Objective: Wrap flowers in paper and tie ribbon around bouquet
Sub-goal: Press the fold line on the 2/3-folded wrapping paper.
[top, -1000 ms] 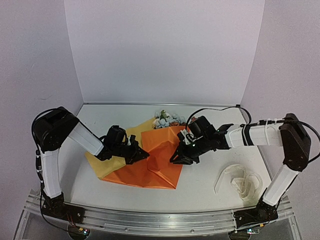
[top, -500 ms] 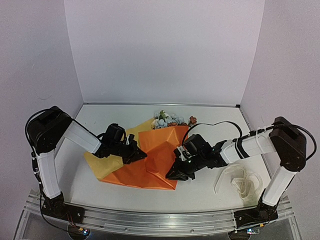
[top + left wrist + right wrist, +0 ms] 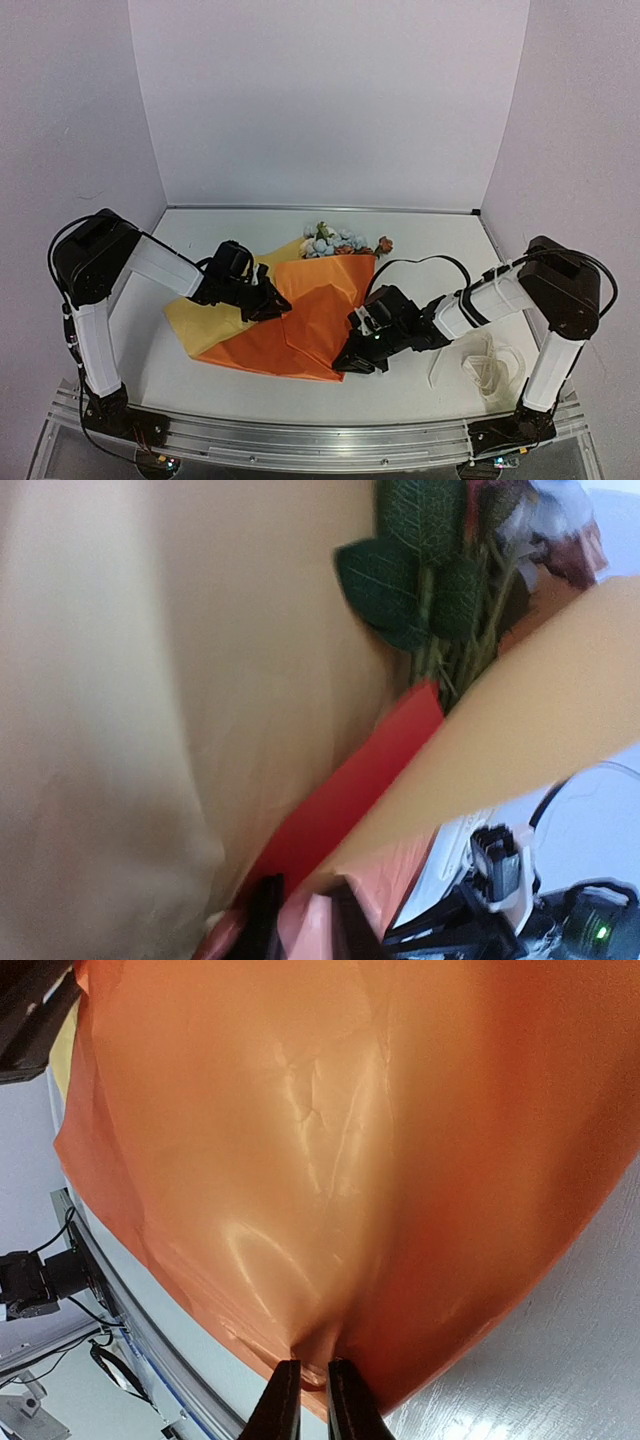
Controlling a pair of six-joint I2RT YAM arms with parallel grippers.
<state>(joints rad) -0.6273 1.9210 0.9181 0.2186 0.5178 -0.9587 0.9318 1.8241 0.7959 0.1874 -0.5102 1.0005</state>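
From above, the paper (image 3: pixel 300 325) covers the stems of the flowers (image 3: pixel 338 240), and blooms show only at its 12 o'clock edge. The left wrist view is blurred. There the left gripper (image 3: pixel 300 935), cut off at 6 o'clock, is perhaps slightly parted.

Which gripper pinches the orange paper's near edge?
The right gripper: its fingertips clamp the paper at its near edge; the left gripper sits farther back, mid-sheet.

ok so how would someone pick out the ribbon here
Look at the white table and go to its near right corner, beside the upright part of the right arm. The ribbon lies there in a loose tangle of loops, clear of the orange paper. It is the only pale, stringy thing there.
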